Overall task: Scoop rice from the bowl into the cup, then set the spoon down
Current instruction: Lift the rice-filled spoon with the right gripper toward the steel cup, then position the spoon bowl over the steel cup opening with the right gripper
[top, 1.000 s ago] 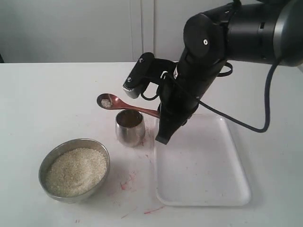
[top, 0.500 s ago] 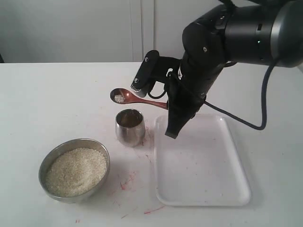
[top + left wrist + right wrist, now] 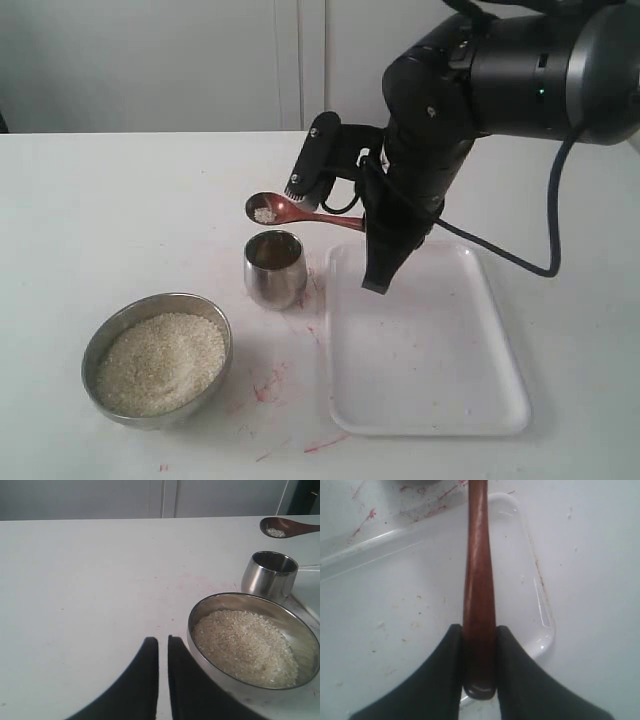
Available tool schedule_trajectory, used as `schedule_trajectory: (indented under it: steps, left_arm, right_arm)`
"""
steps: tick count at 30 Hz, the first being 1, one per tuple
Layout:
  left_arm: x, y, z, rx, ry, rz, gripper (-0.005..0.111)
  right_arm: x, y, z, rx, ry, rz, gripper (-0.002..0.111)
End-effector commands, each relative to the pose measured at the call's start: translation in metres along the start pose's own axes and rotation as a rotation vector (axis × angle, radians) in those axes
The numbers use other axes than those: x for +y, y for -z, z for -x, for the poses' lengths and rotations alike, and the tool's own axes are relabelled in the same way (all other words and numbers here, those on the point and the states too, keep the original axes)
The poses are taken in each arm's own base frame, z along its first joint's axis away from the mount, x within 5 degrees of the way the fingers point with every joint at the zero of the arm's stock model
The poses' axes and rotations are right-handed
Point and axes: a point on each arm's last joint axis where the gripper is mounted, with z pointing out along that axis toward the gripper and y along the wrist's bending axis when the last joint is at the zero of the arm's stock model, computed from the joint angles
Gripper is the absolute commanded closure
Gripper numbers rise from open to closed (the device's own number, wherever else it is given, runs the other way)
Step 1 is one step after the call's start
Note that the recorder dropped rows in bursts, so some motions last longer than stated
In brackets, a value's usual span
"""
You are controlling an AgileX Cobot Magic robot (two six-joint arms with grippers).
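The right fingers [image 3: 445,670] pinch the end of the spoon [image 3: 300,212] handle, holding it roughly level over the cup [image 3: 275,270] with a little rice [image 3: 265,214] in its scoop. The cup stands on the table [image 3: 120,220] between the rice-filled bowl [image 3: 218,335] and a white tray [image 3: 430,400]. The left fingers [image 3: 145,680] are near the bowl, pressed almost together and empty.

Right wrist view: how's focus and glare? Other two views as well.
Right wrist view: spoon handle close and soft-edged, glare streaks on the tray rim. Left wrist view: even light, bright reflections on the cup. Exterior view: flat lighting, faint shadows under the bowl.
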Motion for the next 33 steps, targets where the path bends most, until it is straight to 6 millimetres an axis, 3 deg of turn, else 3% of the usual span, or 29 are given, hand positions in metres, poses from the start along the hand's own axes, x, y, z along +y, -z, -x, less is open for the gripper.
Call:
schedule_trajectory:
  steps: [1,17,33]
  left_arm:
    - [0.000,0.000,0.003,-0.010,0.008,0.000,0.092]
    - [0.000,0.000,0.003,-0.010,0.008,0.000,0.092]
    - [0.000,0.000,0.003,-0.010,0.008,0.000,0.092]
  right_arm:
    - [-0.003,-0.001,-0.003,0.013,-0.003,-0.009,0.108]
    - [-0.004,-0.001,-0.005,0.035,0.015,-0.022,0.108]
    - [-0.004,-0.013,-0.007,0.094,0.056,-0.027,0.108]
